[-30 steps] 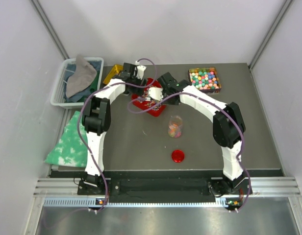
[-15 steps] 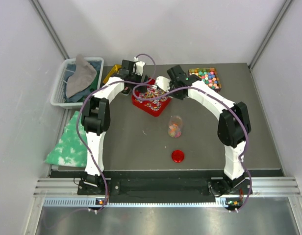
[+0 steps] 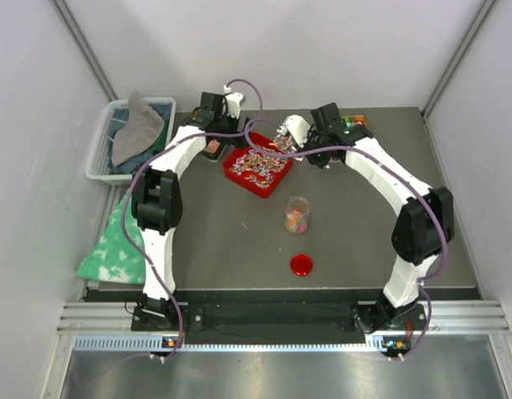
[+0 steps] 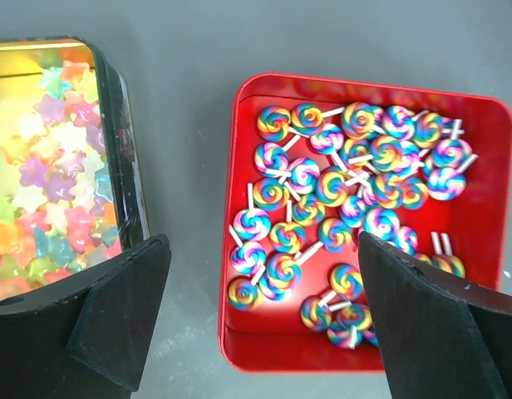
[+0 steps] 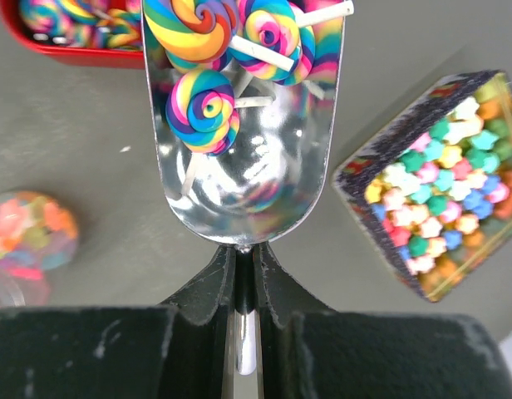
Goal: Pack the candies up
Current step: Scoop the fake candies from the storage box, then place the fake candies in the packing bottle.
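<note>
Right claw (image 5: 243,264): pressed together on the thin handle of the metal scoop (image 5: 239,174). The pinch sits at the neck, which I judge keeps the bowl from rolling.
Scoop load: several lollipop candies (image 5: 204,106) lie toward the far end of the bowl. The bowl looks near level, presumably so they stay in.
Scoop position: upper centre of the overhead view, just right of the red tray (image 3: 242,183) and well apart from the jar (image 3: 297,214).
Red tray: holds the bulk of the lollipop candies in a loose layer. Its low walls suit a shallow scooping pass.
Left claw (image 4: 263,274): spread wide, pinching nothing. It hangs over the bench (image 3: 231,241) between the yellow tin (image 4: 127,166) and the red tray, and I cannot tell whether it touches either. It is likely parked clear of the scoop's path.
Yellow tin: left edge of the left wrist view, filled with pastel star candies (image 4: 48,183).
Black-rimmed tray (image 5: 406,129): right side of the right wrist view, holding bright star candies (image 5: 439,199). In the overhead view the right arm mostly hides it.
Jar: upright and uncapped at frame centre, partly filled with mixed candies.
Red lid (image 3: 302,265): flat on the bench below the jar in frame, off so the mouth is free.
Next move (judgement): carry the scoop to the jar. The bowl looks wider than the mouth, so spillage is the risk.
</note>
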`<state>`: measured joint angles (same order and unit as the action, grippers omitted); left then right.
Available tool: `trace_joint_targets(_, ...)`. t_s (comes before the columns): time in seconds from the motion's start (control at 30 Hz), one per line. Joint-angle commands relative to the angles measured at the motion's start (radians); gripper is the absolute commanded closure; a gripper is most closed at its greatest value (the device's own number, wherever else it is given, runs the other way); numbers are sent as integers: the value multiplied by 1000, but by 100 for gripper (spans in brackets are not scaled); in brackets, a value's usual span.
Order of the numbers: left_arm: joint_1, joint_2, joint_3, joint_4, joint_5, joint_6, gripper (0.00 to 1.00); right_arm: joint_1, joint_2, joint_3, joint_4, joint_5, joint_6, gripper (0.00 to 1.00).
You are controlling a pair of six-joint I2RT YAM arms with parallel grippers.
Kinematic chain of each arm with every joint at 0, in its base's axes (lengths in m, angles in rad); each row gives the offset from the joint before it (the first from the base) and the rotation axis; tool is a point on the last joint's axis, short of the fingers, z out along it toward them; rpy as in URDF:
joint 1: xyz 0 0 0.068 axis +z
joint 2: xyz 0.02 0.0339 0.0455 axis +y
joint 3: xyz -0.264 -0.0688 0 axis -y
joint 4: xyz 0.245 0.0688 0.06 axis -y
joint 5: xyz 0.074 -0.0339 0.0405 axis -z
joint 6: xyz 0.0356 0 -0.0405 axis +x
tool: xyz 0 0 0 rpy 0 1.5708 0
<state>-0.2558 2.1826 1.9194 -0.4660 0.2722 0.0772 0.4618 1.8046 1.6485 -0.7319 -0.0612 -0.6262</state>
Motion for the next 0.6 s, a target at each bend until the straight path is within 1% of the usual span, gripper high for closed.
trace_joint_targets(0.0,9,-116,4,-16,27,-16,1,-29,-117,-38,31,-144,78,100)
trace_joint_targets(0.2,7,-205,-62,-60,41,-1,1,-38,-240,-151,5,-238,105,100)
trace_joint_targets(0.37,7,-277,-131,-103,33,32,1,-41,-344,-233,-4,-253,112,100)
trace_joint_targets(0.43,7,-310,-155,-120,30,41,1,-41,-384,-243,-58,-281,100,100)
trace_joint_targets(0.57,7,-356,-184,-189,27,61,1,-43,-450,-276,-126,-273,80,100)
